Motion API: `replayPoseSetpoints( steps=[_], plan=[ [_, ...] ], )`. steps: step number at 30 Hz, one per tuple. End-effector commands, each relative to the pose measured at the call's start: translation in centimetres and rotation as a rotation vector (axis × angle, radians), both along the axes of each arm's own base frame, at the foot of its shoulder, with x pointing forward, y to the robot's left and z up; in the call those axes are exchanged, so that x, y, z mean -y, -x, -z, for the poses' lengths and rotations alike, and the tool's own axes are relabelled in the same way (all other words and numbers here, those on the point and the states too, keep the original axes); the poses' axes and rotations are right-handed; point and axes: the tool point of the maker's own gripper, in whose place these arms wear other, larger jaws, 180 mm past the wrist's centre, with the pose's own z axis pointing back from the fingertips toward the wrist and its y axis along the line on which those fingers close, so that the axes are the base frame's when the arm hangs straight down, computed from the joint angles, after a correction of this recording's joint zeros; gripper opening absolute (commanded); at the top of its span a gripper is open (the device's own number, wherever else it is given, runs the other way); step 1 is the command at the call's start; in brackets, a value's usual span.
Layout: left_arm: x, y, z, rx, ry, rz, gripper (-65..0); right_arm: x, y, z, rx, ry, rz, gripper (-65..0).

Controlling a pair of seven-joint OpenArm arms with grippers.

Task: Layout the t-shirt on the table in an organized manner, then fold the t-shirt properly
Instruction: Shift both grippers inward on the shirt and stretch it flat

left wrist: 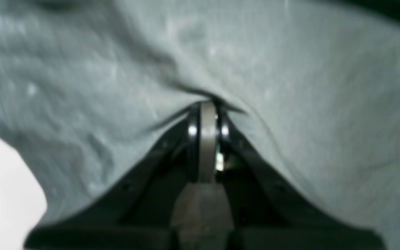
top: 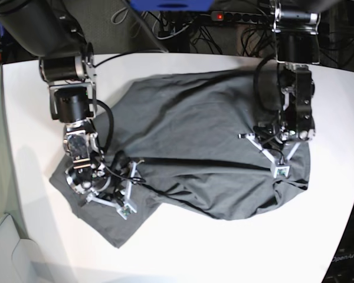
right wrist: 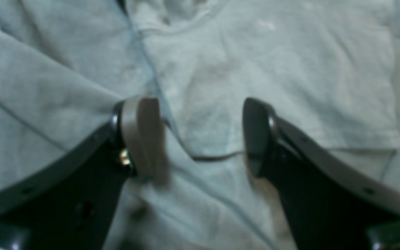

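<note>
- Base view: the t-shirt (top: pixel 194 147) lies spread and creased across the middle of the white surface (top: pixel 224 247), one sleeve end toward the near-left corner.
- Left claw (left wrist: pixel 207 107) is pinched tight on a fold of the shirt, the cloth puckering around its tips.
- Right claw (right wrist: pixel 200 135) stands wide over the sleeve area, jaws apart, with nothing between them but the cloth lying below.
</note>
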Motion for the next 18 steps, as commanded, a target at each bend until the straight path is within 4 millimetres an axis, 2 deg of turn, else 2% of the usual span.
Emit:
replayPoseSetpoints(
  steps=[1, 6, 10, 13, 18],
  plan=[
    [-1.0, 2.0, 1.5, -0.094, -0.027, -0.007, -64.7, -0.2, -1.9, -2.4, 0.069, -0.024, -0.001, -26.6],
    [-1.7, 2.1, 1.6, -0.099, -0.040, -0.009, -64.7, -0.2, -2.2, -2.8, 0.104, -0.048, -0.006, -27.8],
    [-3.2, 2.2, 1.4, -0.097, -0.070, -0.014, -64.7, -0.6, -2.6, -3.4, 0.140, -0.073, -0.012, -38.4],
    [-4.0, 2.9, 1.7, -0.112, -0.087, -0.016, -64.7, -0.8, -2.8, -3.8, 0.156, -0.085, -0.016, -46.1],
    [-4.6, 3.0, 1.7, -0.114, -0.098, -0.018, -64.7, -1.1, -2.5, -3.4, 0.148, -0.090, -0.018, -49.1]
  ],
)
